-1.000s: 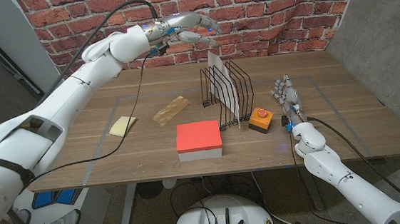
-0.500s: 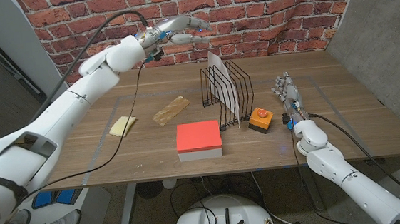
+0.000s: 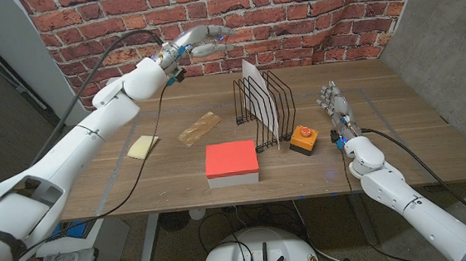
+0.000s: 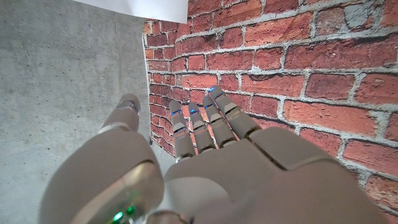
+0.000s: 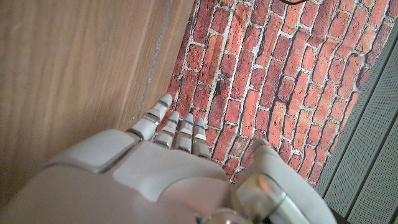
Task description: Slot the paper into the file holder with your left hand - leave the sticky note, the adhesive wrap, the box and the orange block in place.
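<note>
Between the black wires of the file holder (image 3: 265,111) stands the white paper (image 3: 260,95), upright and leaning a little, so the slotting looks done. Just beside the file holder sits the orange block (image 3: 303,139), and the box (image 3: 232,163) with the red top rests in front of it. Farther off lie the adhesive wrap (image 3: 199,127) and the yellow sticky note (image 3: 143,146), both well apart from the rack.

High above the back of the tabletop (image 3: 399,126), near the brick wall (image 3: 307,8), hangs the left robot hand (image 3: 199,43). Its fingers are stretched out and apart, and it holds nothing.

A good way to finish, by the look of things, is to bring this arm home slowly and high, well over the wrap and the note, so nothing gets bumped.

The right robot hand (image 3: 336,112) waits near the orange block, fingers straight and together, holding nothing.
</note>
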